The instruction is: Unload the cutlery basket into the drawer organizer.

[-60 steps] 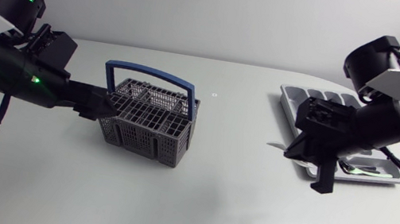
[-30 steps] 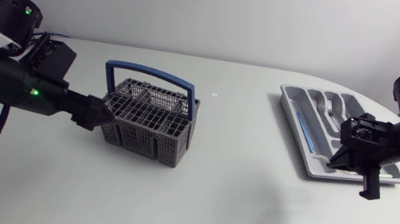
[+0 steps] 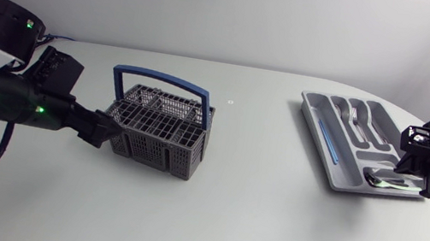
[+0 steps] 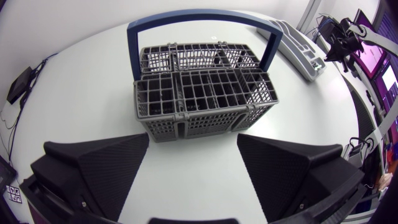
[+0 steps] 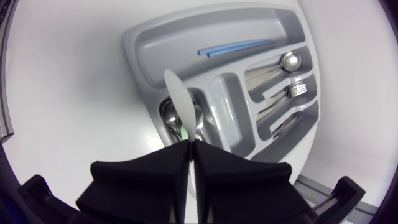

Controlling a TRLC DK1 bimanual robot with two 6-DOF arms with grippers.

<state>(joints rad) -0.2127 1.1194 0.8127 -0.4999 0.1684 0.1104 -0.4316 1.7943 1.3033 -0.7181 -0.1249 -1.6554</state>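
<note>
A: The white table [image 3: 251,221] has a wide bare stretch in the middle and along its front edge. Where are our things?

B: The basket [image 3: 160,125] stands left of the middle, upright, well apart from every edge. The organizer [image 3: 308,109] lies far right, close to the rounded table edge.

A: And our left gripper [image 4: 193,142]?

B: It is well above the table, just beside the basket's wall. Its fingers are spread wide and hold nothing.

A: Our right gripper [image 5: 189,144]?

B: It hangs over the organizer's near end. The fingers are pressed almost together on a white utensil [image 5: 176,99], which points out over one compartment. A blue stick [image 5: 239,48] and forks [image 5: 297,90] lie in other compartments.
</note>
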